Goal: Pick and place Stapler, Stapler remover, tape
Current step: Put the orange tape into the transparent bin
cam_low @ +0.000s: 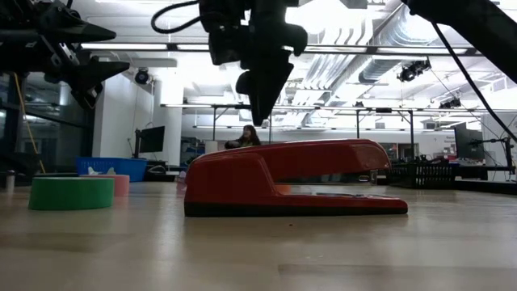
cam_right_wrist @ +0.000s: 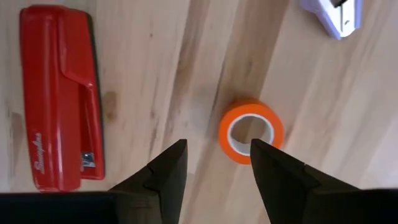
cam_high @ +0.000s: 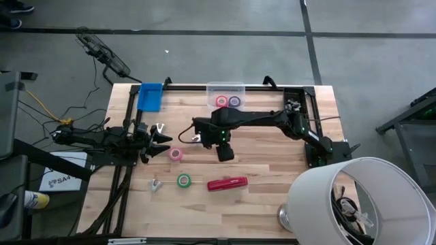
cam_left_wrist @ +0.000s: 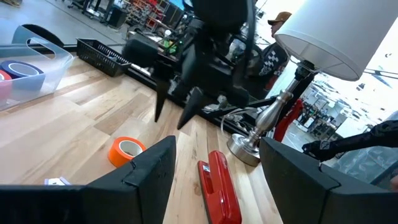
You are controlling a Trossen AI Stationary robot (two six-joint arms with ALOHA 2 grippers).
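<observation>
The red stapler (cam_high: 227,184) (cam_right_wrist: 59,93) lies flat on its base near the table's front edge. A green tape roll (cam_high: 183,180) (cam_right_wrist: 250,130) lies flat just left of it. A silvery staple remover (cam_high: 155,184) (cam_right_wrist: 339,15) lies farther left. A pink tape roll (cam_high: 176,154) lies near the middle. My right gripper (cam_high: 223,146) (cam_right_wrist: 217,168) points down, open, high above the wood behind the stapler and the green roll, with nothing between its fingers. My left gripper (cam_high: 163,139) (cam_left_wrist: 217,180) waits at the table's left, level and open.
A clear container (cam_high: 225,95) at the far edge holds a red and a purple tape roll. A blue bin (cam_high: 150,96) stands left of it. A second staple remover (cam_high: 160,127) lies by my left gripper. A lamp with a white shade (cam_high: 354,201) fills the front right corner.
</observation>
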